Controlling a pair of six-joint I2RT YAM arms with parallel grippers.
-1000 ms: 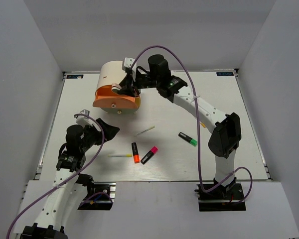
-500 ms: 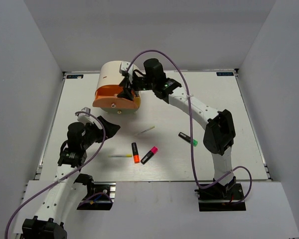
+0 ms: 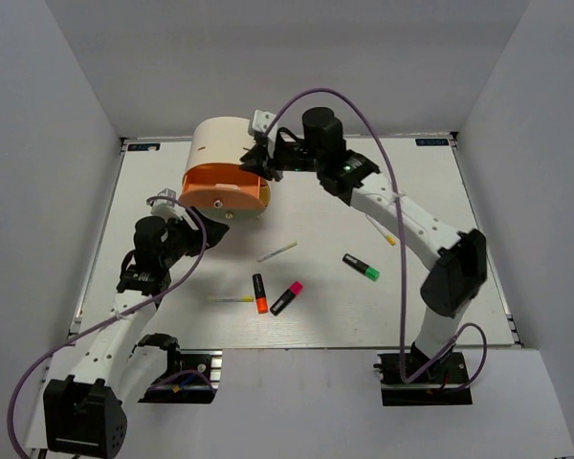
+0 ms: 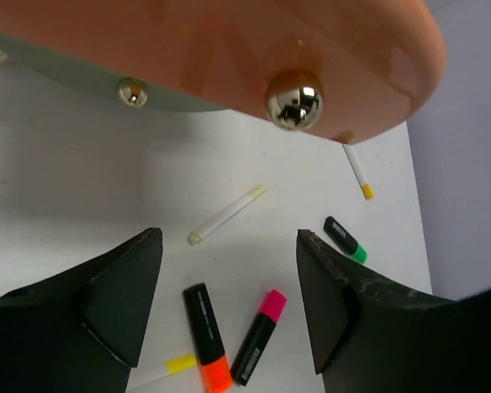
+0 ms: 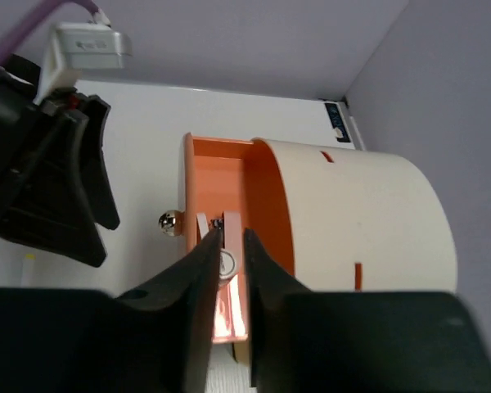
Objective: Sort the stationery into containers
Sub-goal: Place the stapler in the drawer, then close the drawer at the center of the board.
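The cream half-cylinder cabinet (image 3: 218, 143) stands at the back left, its orange drawer (image 3: 225, 193) pulled out. My right gripper (image 3: 259, 159) hovers over the drawer (image 5: 217, 176), its jaws closed to a narrow gap with nothing between them. Pale pieces lie in the drawer. My left gripper (image 3: 209, 232) is open and empty, just in front of and below the drawer knob (image 4: 293, 101). On the table lie an orange highlighter (image 3: 259, 293), a pink highlighter (image 3: 287, 297), a green highlighter (image 3: 361, 267) and three thin pens (image 3: 278, 251).
A second, smaller knob (image 4: 131, 92) shows on a lower drawer front in shadow. One pen (image 3: 230, 299) lies left of the orange highlighter, another (image 3: 383, 231) beside the right arm. In the left wrist view the highlighters (image 4: 206, 337) lie between my open fingers.
My right gripper has risen and shifted right above the open orange drawer. My left arm has moved up the table, bringing its open gripper closer to the drawer front.
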